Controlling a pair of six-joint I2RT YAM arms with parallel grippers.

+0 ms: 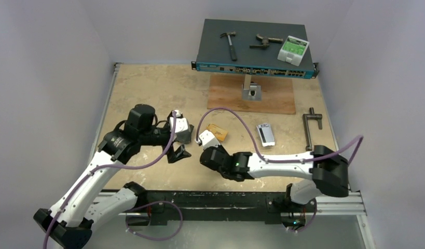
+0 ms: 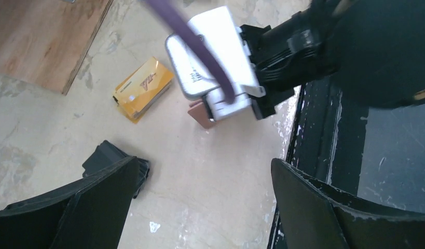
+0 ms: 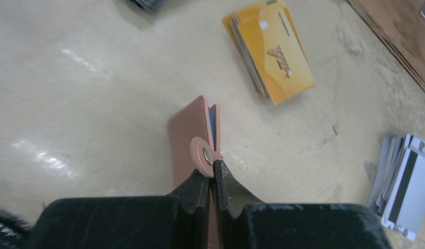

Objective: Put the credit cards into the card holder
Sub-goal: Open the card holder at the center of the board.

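My right gripper (image 3: 214, 168) is shut on the salmon-pink card holder (image 3: 188, 136), pinching it just below the snap tab (image 3: 205, 154); the holder is held up above the table, slightly parted. An orange-gold stack of credit cards (image 3: 272, 52) lies ahead of it to the right. Silver-grey cards (image 3: 402, 181) lie further right. My left gripper (image 2: 205, 171) hangs open over bare table with nothing between its fingers (image 2: 96, 202). A black card stack (image 2: 114, 158) lies partly hidden behind its left finger. From above, the orange cards (image 1: 218, 133) and silver cards (image 1: 265, 134) sit mid-table.
A network switch (image 1: 254, 49) at the back carries a hammer (image 1: 229, 44), pliers (image 1: 265, 41) and a green-white box (image 1: 293, 50). A wooden board (image 1: 275, 96) lies in front of it. A metal handle tool (image 1: 313, 122) lies far right. The black base rail (image 2: 303, 135) runs along the near edge.
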